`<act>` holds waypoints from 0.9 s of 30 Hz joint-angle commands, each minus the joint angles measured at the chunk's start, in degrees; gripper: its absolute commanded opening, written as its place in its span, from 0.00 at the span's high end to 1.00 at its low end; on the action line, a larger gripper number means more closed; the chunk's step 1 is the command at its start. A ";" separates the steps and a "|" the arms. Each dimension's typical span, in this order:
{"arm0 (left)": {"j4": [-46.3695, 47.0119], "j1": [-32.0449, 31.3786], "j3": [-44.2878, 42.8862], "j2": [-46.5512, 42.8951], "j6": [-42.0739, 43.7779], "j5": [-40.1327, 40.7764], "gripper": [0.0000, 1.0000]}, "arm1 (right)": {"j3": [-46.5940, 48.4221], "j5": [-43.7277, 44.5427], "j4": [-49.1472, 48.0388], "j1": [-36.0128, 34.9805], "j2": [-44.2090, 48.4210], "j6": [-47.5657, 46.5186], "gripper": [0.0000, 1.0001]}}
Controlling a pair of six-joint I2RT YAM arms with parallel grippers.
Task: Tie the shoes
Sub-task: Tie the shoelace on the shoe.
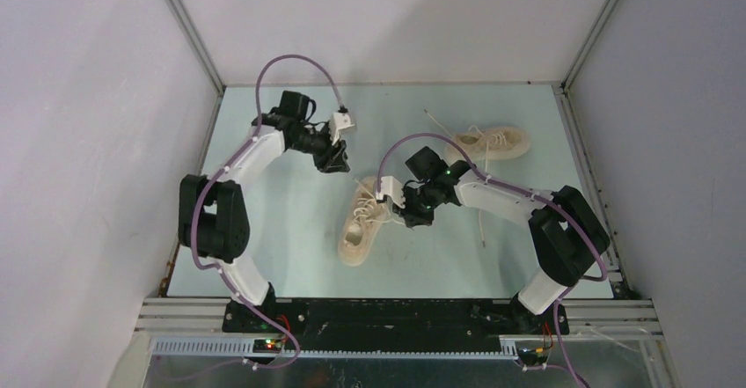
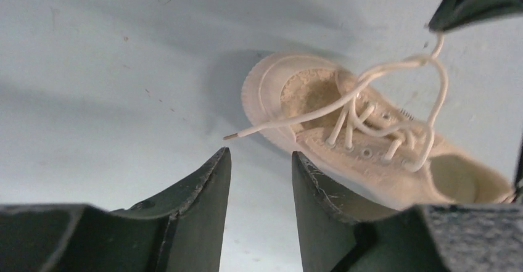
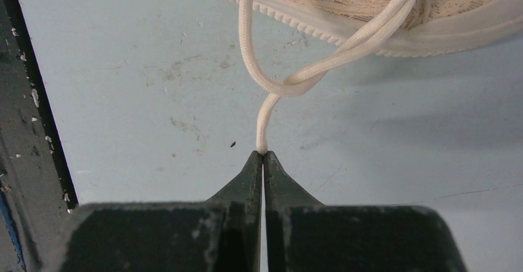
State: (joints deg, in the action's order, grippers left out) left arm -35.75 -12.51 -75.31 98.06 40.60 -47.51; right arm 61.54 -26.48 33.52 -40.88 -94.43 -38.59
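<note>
Two small cream-beige low-top fabric sneakers are seen, both untied. The near shoe (image 1: 359,230) is laid sole-down near the centre, slanted lengthwise. Its off-white lace (image 3: 266,115) is drawn out taut to one side through a loose crossing (no bow is formed), and one free end (image 2: 229,136) is left trailing past the toe cap. The far shoe (image 1: 489,142) is set well apart at the back right, with its laces strewn loose.

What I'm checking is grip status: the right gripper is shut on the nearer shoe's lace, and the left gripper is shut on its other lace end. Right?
Not quite. The left gripper is open and holds nothing, as the left wrist view shows. The right gripper is shut on the lace.
</note>
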 commanded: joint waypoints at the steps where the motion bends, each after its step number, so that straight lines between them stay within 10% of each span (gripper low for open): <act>1: -20.85 -1.77 -6.77 2.65 30.89 3.42 0.53 | 2.36 -1.74 0.34 -0.13 -0.57 -0.13 1.00; 27: -25.37 -13.53 -10.05 11.79 52.93 7.62 0.60 | 5.60 -3.68 0.49 0.29 -1.45 2.07 1.00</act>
State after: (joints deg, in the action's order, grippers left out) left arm -61.10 -24.36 -85.52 108.90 90.11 -42.11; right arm 64.88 -28.45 35.07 -40.84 -96.49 -37.69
